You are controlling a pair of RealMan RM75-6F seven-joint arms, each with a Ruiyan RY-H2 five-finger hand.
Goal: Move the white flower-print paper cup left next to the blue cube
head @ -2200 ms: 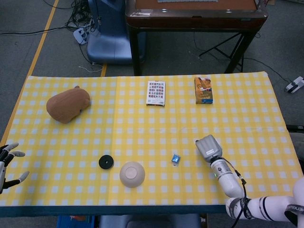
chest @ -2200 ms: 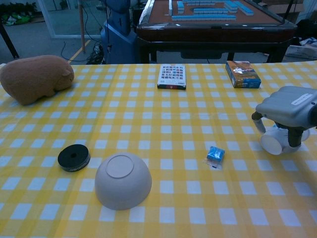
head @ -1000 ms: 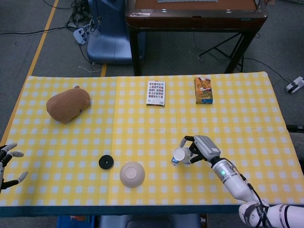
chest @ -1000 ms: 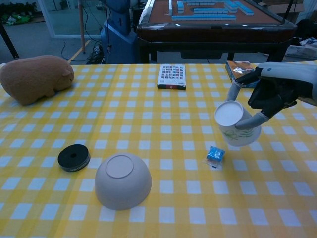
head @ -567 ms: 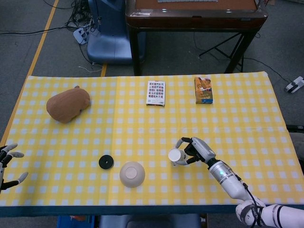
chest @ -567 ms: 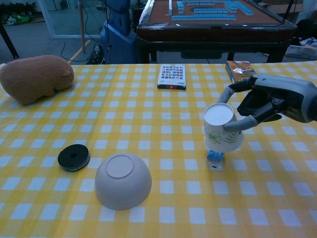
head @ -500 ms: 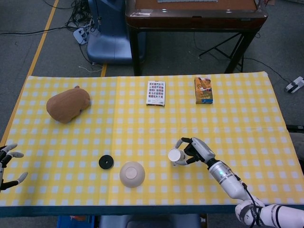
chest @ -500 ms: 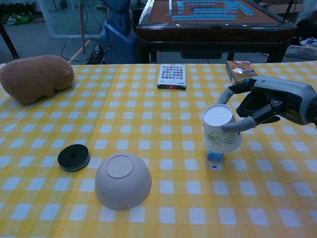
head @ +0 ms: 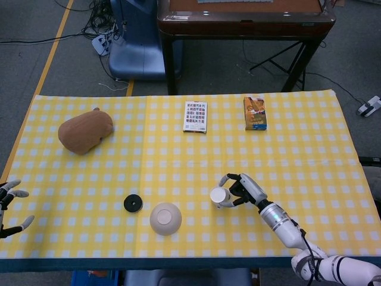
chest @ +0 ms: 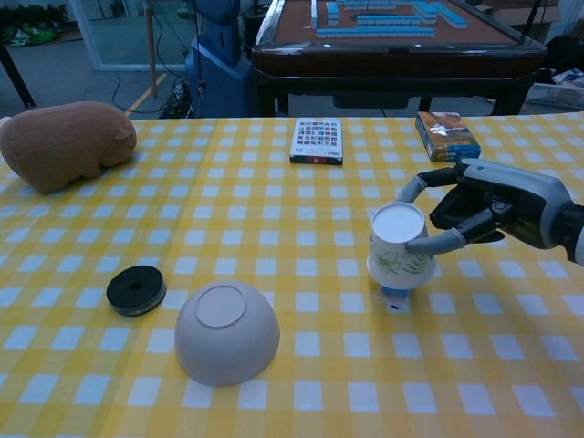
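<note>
The white flower-print paper cup (chest: 400,248) is upside down, its base facing up, and my right hand (chest: 474,212) grips it from the right with fingers curled around its sides. Only a small part of the blue cube (chest: 394,297) shows, just under the cup's front rim. I cannot tell whether the cup touches the table. In the head view the cup (head: 219,196) sits at the tip of my right hand (head: 243,189) and hides the cube. My left hand (head: 9,208) hovers at the table's left edge, fingers spread and holding nothing.
An upturned beige bowl (chest: 226,333) and a black disc (chest: 136,290) lie left of the cup. A brown plush (chest: 64,141) sits at the far left. A patterned card box (chest: 317,140) and an orange box (chest: 447,136) lie at the back.
My right hand picked the cup up from the right side and carried it left. It has now sunk lower, right over the blue cube. The left hand stayed put.
</note>
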